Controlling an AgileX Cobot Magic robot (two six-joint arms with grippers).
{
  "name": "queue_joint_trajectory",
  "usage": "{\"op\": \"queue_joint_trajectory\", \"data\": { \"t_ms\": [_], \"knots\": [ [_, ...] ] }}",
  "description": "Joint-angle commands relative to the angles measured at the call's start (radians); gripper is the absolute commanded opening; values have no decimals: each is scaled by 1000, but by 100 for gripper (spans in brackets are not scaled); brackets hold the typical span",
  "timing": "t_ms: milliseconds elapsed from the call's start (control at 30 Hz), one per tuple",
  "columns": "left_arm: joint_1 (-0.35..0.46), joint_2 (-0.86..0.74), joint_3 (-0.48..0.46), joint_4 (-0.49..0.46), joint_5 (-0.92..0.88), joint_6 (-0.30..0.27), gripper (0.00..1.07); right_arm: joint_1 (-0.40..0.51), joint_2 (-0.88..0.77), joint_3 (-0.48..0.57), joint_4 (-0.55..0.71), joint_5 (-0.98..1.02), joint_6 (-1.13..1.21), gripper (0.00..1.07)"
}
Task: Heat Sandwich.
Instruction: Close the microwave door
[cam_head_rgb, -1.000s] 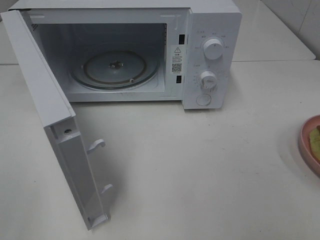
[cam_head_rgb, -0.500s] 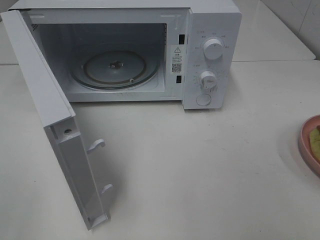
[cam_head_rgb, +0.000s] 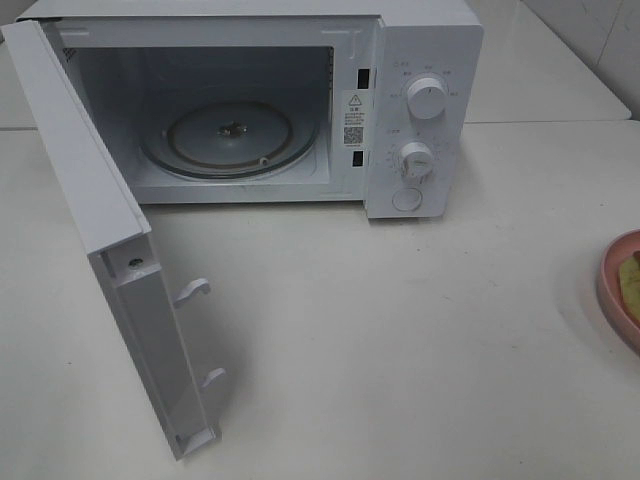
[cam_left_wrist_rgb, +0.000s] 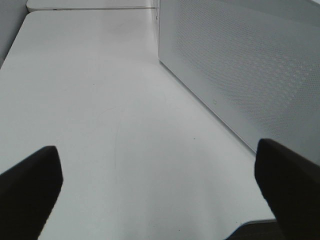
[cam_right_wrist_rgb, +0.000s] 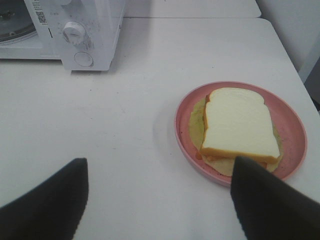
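A white microwave (cam_head_rgb: 300, 100) stands at the far side of the white tabletop (cam_head_rgb: 400, 340), its door (cam_head_rgb: 110, 250) swung open to the left and a glass turntable (cam_head_rgb: 230, 138) bare inside. Two knobs (cam_head_rgb: 427, 98) and a round button (cam_head_rgb: 407, 199) sit on its right panel. A pink plate (cam_right_wrist_rgb: 240, 132) lies at the right.

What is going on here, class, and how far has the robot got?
Nothing is being held right now. The microwave stands on the table with its door swung wide open and its glass turntable bare. The sandwich lies on a pink plate off to the right, not yet picked up. The right gripper hovers near the plate with fingers spread and empty. The left gripper is open too, beside the door.
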Motion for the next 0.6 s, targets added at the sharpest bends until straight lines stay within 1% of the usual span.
{"op": "queue_joint_trajectory", "data": {
  "t_ms": [33, 367, 500, 600],
  "knots": [
    [2, -5, 2, 2, -14, -9, 100, -7, -28, 1, 0, -10, -4, 76],
    [2, -3, -1, 2, -19, -9, 98, -7, -28, 1, 0, -10, -4, 76],
    [2, 35, -26, 2, -43, -9, 96, -7, -28, 1, 0, -10, -3, 76],
    [2, 106, -34, -6, -105, -9, 91, -7, -28, 1, 0, -10, -3, 76]
  ]
}}
